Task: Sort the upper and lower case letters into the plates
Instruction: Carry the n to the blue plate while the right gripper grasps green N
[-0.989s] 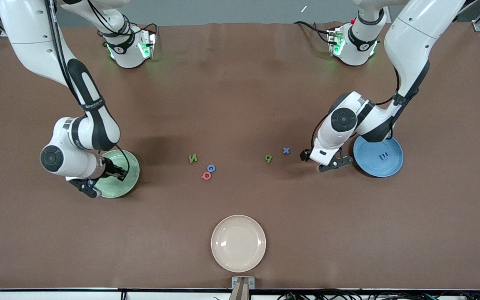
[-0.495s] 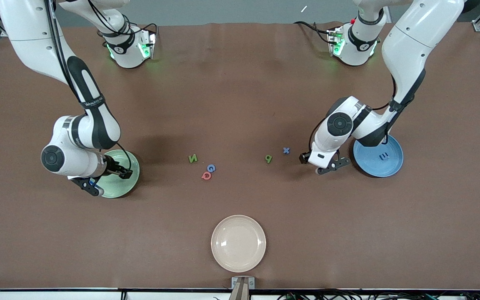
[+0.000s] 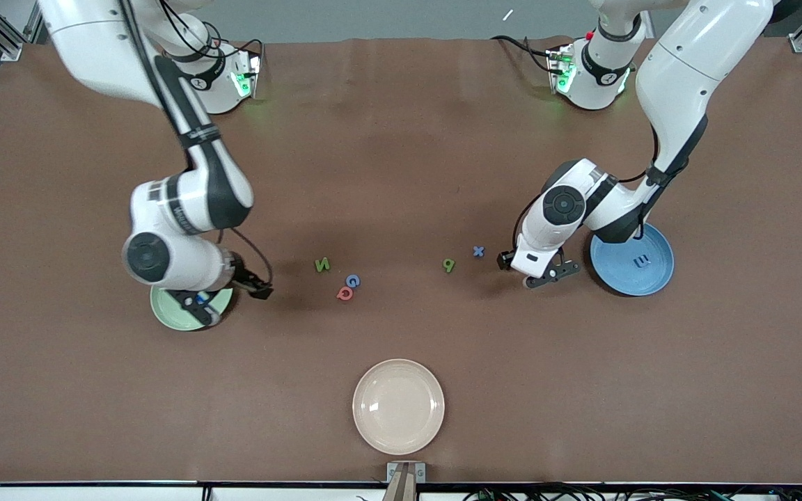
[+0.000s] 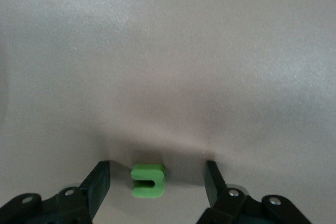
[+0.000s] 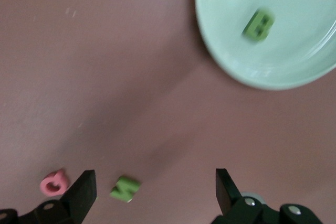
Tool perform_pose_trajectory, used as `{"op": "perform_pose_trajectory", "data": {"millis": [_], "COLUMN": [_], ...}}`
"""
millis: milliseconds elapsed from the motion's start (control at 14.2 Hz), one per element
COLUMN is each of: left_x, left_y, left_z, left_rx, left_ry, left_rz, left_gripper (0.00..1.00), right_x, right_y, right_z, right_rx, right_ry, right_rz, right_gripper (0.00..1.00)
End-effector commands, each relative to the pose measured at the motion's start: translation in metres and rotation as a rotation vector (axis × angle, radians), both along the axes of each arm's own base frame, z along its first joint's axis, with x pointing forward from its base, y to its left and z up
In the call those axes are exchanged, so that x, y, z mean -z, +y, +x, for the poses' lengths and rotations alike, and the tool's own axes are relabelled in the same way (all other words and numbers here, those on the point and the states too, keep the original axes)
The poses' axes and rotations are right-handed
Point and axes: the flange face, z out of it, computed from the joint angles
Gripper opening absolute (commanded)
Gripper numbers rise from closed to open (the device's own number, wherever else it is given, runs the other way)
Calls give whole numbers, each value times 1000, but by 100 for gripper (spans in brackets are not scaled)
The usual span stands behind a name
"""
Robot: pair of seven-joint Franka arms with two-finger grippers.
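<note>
The pale green plate (image 3: 166, 314) holds a green B (image 5: 258, 25); the right wrist view shows its rim (image 5: 226, 19). My right gripper (image 3: 197, 308) is open and empty in the air over that plate's edge; its wrist view (image 5: 155, 177) shows a green N (image 5: 125, 188) and a red letter (image 5: 54, 182) below. The blue plate (image 3: 617, 276) holds a dark blue E (image 3: 641, 261). My left gripper (image 3: 548, 276) is open low beside the blue plate. A green letter (image 4: 148, 180) lies between its fingers (image 4: 156, 170).
On the table's middle lie the green N (image 3: 322, 264), a blue G (image 3: 352, 281), a red Q (image 3: 344, 293), the green p (image 3: 448, 264) and a blue x (image 3: 478, 251). A cream-white plate (image 3: 398, 406) sits nearest the front camera.
My right arm has swung from over the green plate toward the letters in the middle. My left gripper has sunk a little beside the blue plate.
</note>
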Motion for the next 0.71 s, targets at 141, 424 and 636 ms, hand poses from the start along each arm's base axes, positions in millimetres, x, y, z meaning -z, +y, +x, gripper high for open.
{"op": "perform_pose_trajectory", "data": {"millis": [141,424,636], "left_x": [-1,-2,-25], "left_y": [1,1,2], "left_z": [-15,-14,-7], "left_rx": [4,3,4], "left_ry": [4,-1,-43], "left_rz": [17,16,27], "left_gripper": [61,31,21], "right_x": [30,61,78], "right_y": [58,64,62], "right_z": [-41,-63,-67], "right_rx": [126,145,147], "right_ry": [-54,-130,-153], "right_rz": [-35,-21,-21], "right_gripper": [100,100,98]}}
